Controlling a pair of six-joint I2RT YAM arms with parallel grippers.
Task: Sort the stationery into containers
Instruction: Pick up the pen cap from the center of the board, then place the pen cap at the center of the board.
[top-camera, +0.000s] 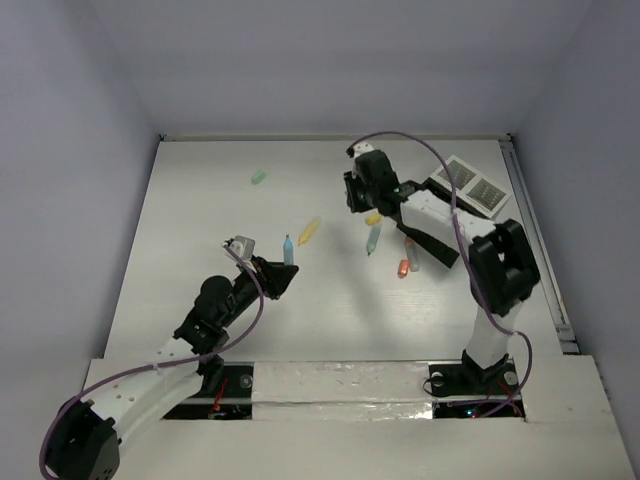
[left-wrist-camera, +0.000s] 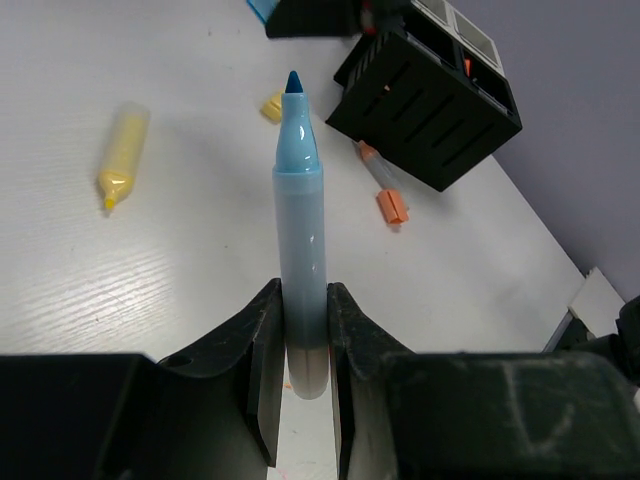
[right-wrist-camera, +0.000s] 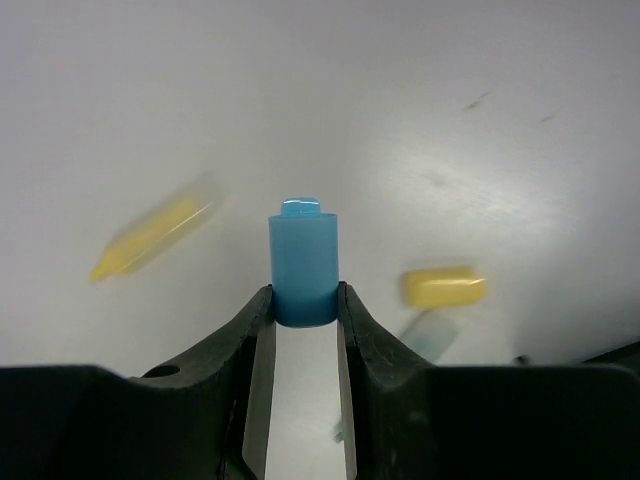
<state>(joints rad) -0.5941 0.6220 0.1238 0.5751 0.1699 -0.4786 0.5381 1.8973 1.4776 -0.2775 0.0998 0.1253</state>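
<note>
My left gripper (top-camera: 279, 273) (left-wrist-camera: 302, 300) is shut on an uncapped light-blue marker pen (top-camera: 288, 248) (left-wrist-camera: 300, 240), tip pointing away, above the table. My right gripper (top-camera: 362, 196) (right-wrist-camera: 303, 297) is shut on a small blue cap (right-wrist-camera: 303, 262), held above the table left of the containers. The black slotted box (left-wrist-camera: 425, 95) (top-camera: 432, 232) is partly hidden by the right arm, and the white tray (top-camera: 472, 185) joins it at the back. A yellow marker (top-camera: 309, 231) (left-wrist-camera: 122, 157) (right-wrist-camera: 150, 237) lies between the grippers.
A small yellow piece (top-camera: 373, 218) (right-wrist-camera: 444, 287) (left-wrist-camera: 271, 106) and a pale blue pen (top-camera: 373, 239) lie under the right gripper. An orange-ended marker lies in front of the black box. A mint green piece (top-camera: 258, 177) lies at the far left.
</note>
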